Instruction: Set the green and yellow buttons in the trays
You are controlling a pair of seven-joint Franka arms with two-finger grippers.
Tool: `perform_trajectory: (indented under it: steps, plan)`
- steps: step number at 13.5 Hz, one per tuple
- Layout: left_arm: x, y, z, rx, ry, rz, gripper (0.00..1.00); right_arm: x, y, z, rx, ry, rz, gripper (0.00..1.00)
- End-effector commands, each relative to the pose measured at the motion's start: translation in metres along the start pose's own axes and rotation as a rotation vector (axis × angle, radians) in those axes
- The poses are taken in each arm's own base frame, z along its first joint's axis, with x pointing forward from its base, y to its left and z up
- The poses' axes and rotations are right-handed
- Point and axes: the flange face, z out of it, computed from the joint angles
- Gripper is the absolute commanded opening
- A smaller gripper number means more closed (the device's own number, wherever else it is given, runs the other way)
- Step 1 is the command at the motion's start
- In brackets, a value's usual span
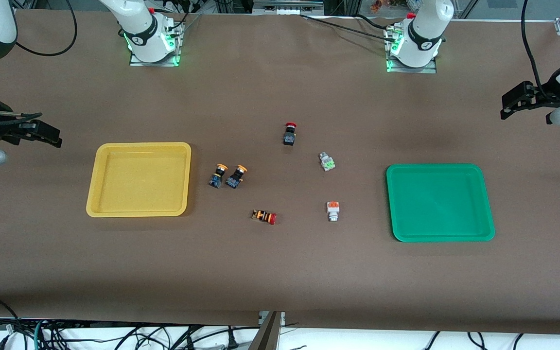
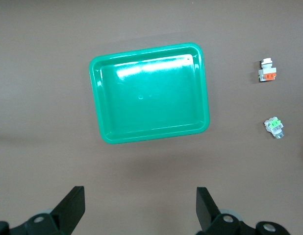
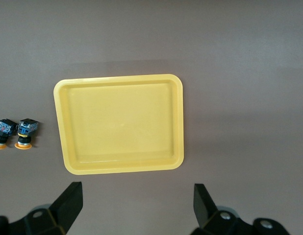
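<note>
The yellow tray [image 1: 139, 179] lies toward the right arm's end and the green tray [image 1: 439, 201] toward the left arm's end; both hold nothing. Between them lie two yellow-capped buttons [image 1: 218, 176] [image 1: 236, 176] side by side, a white button with a green face [image 1: 327, 162] and one with an orange face [image 1: 333, 210]. My right gripper [image 1: 54, 137] is open over bare table beside the yellow tray [image 3: 119, 123]. My left gripper [image 1: 506, 104] is open over bare table beside the green tray [image 2: 149, 93]. Both grippers [image 2: 140, 205] [image 3: 137, 203] are empty.
A red-capped black button [image 1: 289, 133] stands farther from the camera than the other buttons. A red-capped button with an orange-striped body [image 1: 264, 216] lies on its side nearer the camera. The table is covered in brown paper.
</note>
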Motion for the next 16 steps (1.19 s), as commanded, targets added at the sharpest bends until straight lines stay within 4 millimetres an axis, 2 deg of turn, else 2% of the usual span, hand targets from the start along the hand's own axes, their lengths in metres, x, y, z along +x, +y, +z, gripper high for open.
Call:
perform_trajectory:
  steps: [1,7,11,14,16]
  plan:
    - [0.002,0.001,-0.005,0.012,-0.005,0.000,1.00,0.001,-0.003,-0.005,0.015,0.000,0.004,1.00]
    - [0.002,0.001,-0.004,0.010,-0.013,-0.005,1.00,0.001,-0.001,-0.004,0.014,-0.003,0.004,1.00]
    - [0.004,0.002,0.022,-0.002,-0.122,0.001,1.00,0.003,-0.004,-0.001,0.014,-0.009,-0.007,1.00]
    - [0.007,0.014,0.038,0.005,-0.193,0.024,1.00,0.000,-0.032,0.000,0.009,-0.018,-0.045,0.99]
    - [0.013,0.016,0.060,-0.009,-0.237,0.026,1.00,0.001,-0.062,0.008,0.005,-0.033,-0.041,0.99]
